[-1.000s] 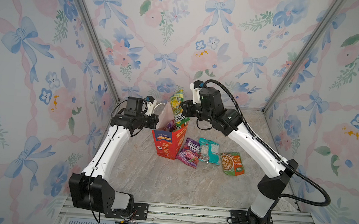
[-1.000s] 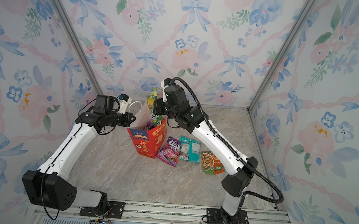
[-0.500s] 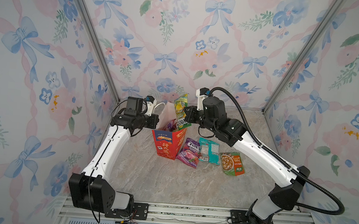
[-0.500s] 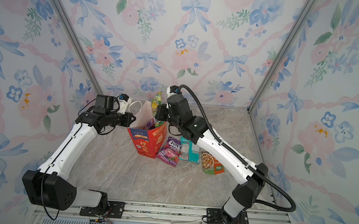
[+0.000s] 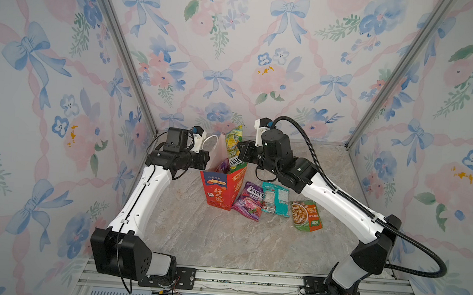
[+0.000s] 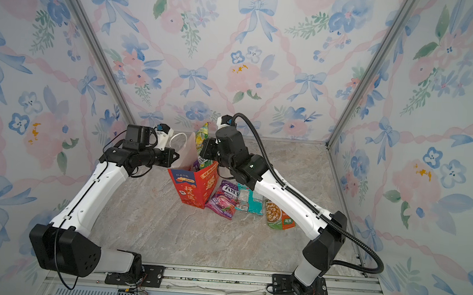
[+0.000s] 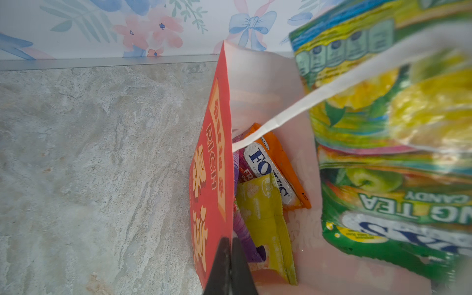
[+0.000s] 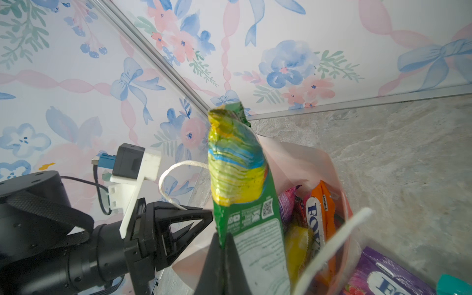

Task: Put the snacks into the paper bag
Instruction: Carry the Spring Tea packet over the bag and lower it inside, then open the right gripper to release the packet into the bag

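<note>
The red-orange paper bag [image 5: 218, 192] [image 6: 192, 192] stands upright and open at the table's middle. My left gripper [image 5: 209, 159] [image 7: 231, 246] is shut on the rim of the bag's side wall [image 7: 212, 178]. A green and yellow FOX'S packet [image 5: 234, 142] [image 6: 202, 134] [image 8: 235, 166] stands upright with its lower end inside the bag mouth, and my right gripper [image 5: 239, 154] [image 8: 223, 241] is shut on its edge. Inside the bag lie an orange packet [image 7: 283, 166], a yellow one [image 7: 263, 217] and a purple one [image 7: 244, 237]. A purple packet [image 5: 250, 200], a teal one [image 5: 274, 198] and an orange-green one [image 5: 306, 215] lie on the table.
The three loose packets lie in a row to the right of the bag, under my right forearm. A white cord handle [image 5: 210, 140] loops up by the left gripper. Floral walls with metal corner posts [image 5: 127, 58] close in three sides.
My right arm has shifted and lowered slightly with the green packet, whose lower end now sits deeper in the bag mouth. The left arm and the bag have not moved.
</note>
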{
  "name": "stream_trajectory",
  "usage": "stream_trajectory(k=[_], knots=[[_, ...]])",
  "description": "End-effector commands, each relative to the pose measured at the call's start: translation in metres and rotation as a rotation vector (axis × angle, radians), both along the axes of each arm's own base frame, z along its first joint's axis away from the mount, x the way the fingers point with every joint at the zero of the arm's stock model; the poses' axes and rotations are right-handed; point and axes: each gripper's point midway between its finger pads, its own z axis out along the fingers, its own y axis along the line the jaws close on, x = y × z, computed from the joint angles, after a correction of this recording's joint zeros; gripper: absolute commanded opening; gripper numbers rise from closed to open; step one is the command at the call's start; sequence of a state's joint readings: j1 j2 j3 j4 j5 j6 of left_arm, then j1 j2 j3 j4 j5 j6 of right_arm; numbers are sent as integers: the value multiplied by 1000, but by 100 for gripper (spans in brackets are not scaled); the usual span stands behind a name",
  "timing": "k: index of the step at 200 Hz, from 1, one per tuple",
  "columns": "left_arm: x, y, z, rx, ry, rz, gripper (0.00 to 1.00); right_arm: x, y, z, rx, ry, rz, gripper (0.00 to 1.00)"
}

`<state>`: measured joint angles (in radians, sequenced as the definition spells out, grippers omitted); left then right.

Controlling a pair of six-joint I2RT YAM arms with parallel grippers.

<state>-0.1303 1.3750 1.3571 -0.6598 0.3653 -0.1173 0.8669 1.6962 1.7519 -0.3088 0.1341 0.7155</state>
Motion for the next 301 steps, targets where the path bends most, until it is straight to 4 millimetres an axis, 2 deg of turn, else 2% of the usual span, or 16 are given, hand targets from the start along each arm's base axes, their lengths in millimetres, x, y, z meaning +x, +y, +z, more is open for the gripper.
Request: stream_trajectory(k=[1, 104, 165, 177, 195, 213, 237, 301], knots=[[-8, -1, -3, -12, 18, -11, 0, 3, 18, 14, 77, -19, 19, 0], [-8, 0, -2, -9, 13, -14, 0, 19, 44, 5, 148, 27, 24, 0], [-8, 0, -3, -7, 12, -15, 0, 21, 42, 0, 157, 40, 9, 0], [-9, 1, -3, -7, 13, -14, 0, 20, 38, 2, 161, 33, 1, 11], [-9, 1, -3, -6, 14, -14, 0, 18, 29, 7, 152, 11, -13, 38], [-8, 0, -3, -6, 12, -15, 0, 16, 19, 11, 132, -12, -27, 56], [-8, 0, -3, -9, 14, -14, 0, 12, 9, 19, 127, -33, -28, 66], [-8, 1, -1, -10, 11, -8, 0, -8, 2, 36, 72, -79, 65, 93]])
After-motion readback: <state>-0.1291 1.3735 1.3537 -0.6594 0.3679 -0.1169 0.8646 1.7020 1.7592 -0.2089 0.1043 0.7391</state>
